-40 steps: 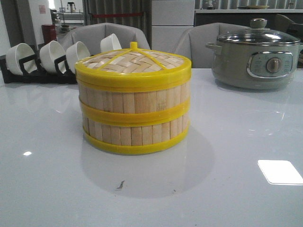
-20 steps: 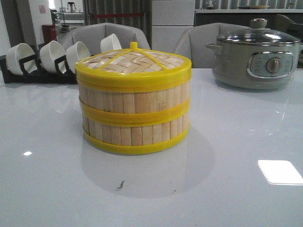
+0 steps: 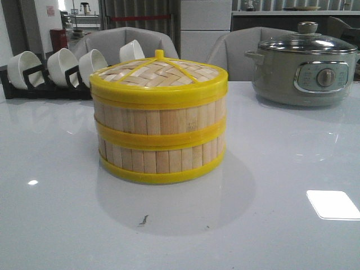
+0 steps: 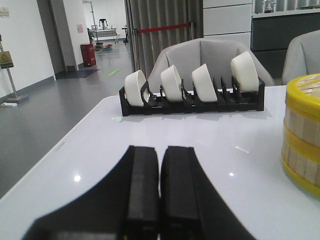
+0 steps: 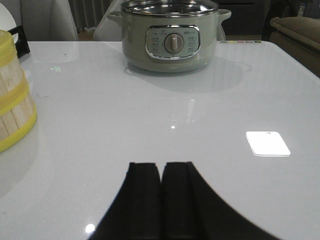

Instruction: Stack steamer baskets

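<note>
A: In the front view, what is sitting at the middle of the glossy white table (image 3: 67, 225)?

B: The two round bamboo-slat steamer baskets with yellow rims (image 3: 159, 135) are standing one on the other, and the flat woven-bamboo lid with yellow rim and knob (image 3: 158, 75) is sitting on top. The stack is looking square, so I judge the stacking done. Behind and left of the stack, white bowls are leaning in a black rack (image 3: 42, 76); behind and right of it, a grey-green electric pot with a glass lid (image 3: 306, 67) is waiting.

A: And the left wrist view?

B: The left gripper (image 4: 160, 190) is hovering low over the table with its black fingers pressed together, holding nothing. The stack is showing off to one side, well apart, probably to keep clear of it.

A: The right wrist view?

B: The right gripper (image 5: 161, 192) is likewise sitting closed and empty, with the stack's edge showing well apart from it and the pot beyond.
</note>
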You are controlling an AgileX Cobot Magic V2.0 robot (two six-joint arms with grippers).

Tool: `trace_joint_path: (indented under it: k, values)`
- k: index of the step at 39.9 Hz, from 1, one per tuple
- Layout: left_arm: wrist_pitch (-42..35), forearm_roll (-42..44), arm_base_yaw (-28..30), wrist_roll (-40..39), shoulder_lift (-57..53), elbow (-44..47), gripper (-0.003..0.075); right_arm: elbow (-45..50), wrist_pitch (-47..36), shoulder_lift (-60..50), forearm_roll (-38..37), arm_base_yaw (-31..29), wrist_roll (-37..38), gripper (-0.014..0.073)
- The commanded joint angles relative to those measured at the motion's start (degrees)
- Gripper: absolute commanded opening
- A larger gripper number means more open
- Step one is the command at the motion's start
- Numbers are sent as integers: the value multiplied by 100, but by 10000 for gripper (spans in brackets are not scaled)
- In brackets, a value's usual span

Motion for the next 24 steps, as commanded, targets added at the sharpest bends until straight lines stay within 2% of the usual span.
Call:
trace_joint_path:
  k: [1, 17, 24]
  values:
    - [-466, 3, 12, -60, -64, 0, 91, -84, -567, -117, -12, 6, -22, 48]
    - [-466, 3, 12, -60, -64, 0, 91, -84, -628, -117, 68, 6, -51, 48]
    - [-466, 3, 12, -60, -64, 0, 91, -84, -638, -117, 851, 6, -958, 48]
